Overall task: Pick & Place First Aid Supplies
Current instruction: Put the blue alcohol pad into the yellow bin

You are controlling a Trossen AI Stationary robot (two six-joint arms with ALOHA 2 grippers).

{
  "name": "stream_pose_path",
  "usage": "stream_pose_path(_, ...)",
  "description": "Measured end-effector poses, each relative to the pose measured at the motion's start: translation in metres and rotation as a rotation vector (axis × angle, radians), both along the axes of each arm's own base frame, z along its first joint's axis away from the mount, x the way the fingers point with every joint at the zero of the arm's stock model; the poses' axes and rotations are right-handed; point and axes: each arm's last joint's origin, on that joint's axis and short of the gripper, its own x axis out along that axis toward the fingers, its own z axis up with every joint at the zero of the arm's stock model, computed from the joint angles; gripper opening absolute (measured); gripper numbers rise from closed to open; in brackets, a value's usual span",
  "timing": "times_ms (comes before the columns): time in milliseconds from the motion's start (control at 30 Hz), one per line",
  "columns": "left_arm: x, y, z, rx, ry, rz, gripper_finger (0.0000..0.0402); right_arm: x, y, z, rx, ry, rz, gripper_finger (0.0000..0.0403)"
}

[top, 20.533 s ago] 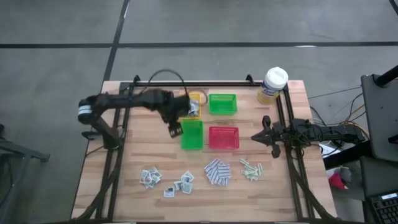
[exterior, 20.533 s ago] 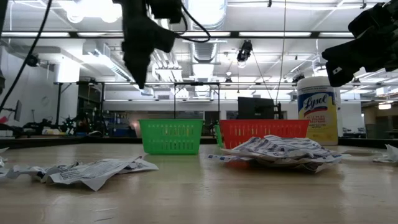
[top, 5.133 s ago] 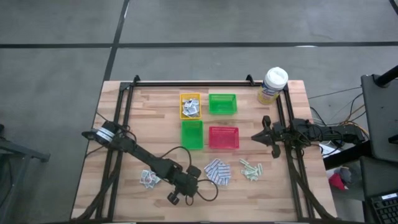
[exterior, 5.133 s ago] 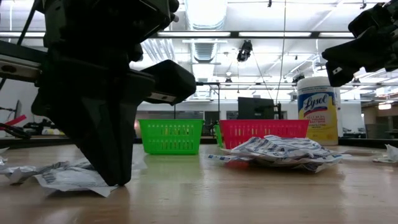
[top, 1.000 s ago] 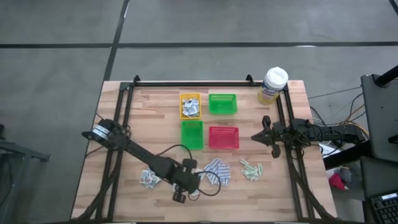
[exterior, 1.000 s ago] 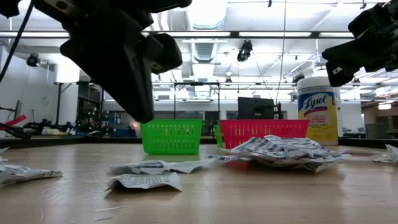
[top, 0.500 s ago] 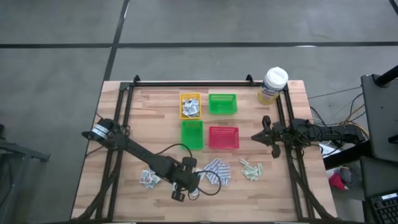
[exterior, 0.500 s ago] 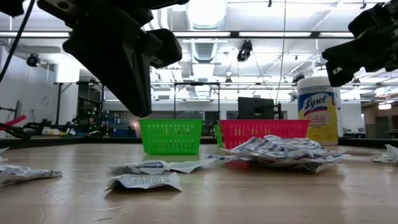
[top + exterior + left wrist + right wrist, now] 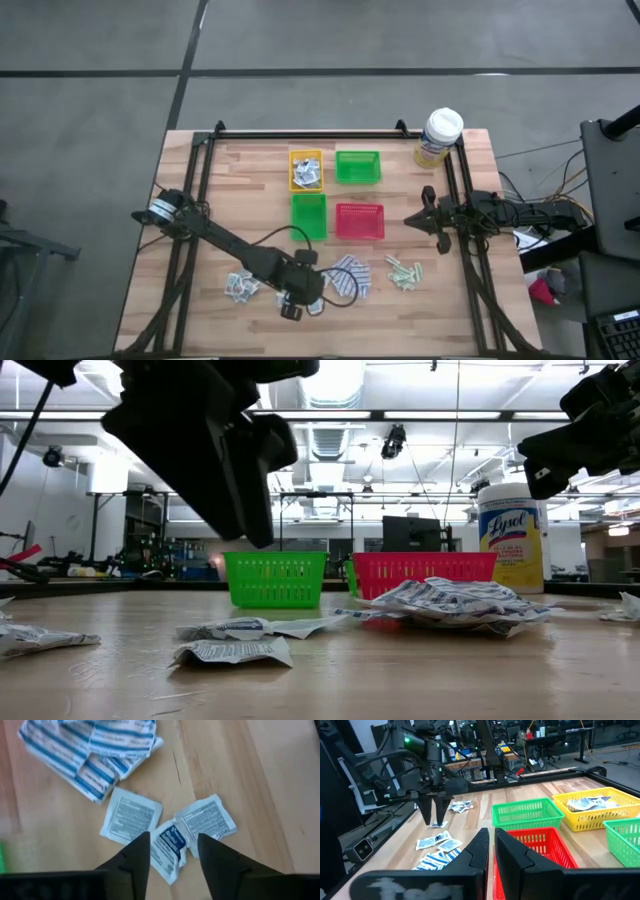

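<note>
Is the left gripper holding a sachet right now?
No: in the left wrist view the left gripper has its fingers spread and empty above the white sachets, which lie flat on the table.

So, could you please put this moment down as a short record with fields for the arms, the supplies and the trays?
left gripper: open, above three white-grey sachets near the table's front edge, holding nothing
right gripper: shut, empty, parked at the table's right side
blue-and-white pads: loose pile just right of the left gripper
pale green strips: loose, right of the pads
more sachets: loose, left of the left gripper
yellow tray: holds sachets
green trays: back, front
red tray
yellow canister: back right corner
</note>
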Motion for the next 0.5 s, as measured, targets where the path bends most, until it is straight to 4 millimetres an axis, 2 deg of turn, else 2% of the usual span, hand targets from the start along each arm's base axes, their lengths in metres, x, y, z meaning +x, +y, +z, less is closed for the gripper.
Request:
stream_pose_path(100,-0.002,0.0,-0.001,-0.025,0.028,0.028,0.0174,0.0,0.0,0.0,0.0,0.0,0.0,0.0028)
stream_pose_path(300,-0.004,0.002,-0.005,-0.026,0.06,0.054,0.0179,0.0,0.0,0.0,0.0,0.0,0.0,0.0028)
stream_pose_path(500,-0.013,0.006,-0.022,0.006,0.104,0.033,0.0179,0.0,0.0,0.0,0.0,0.0,0.0,0.0028)
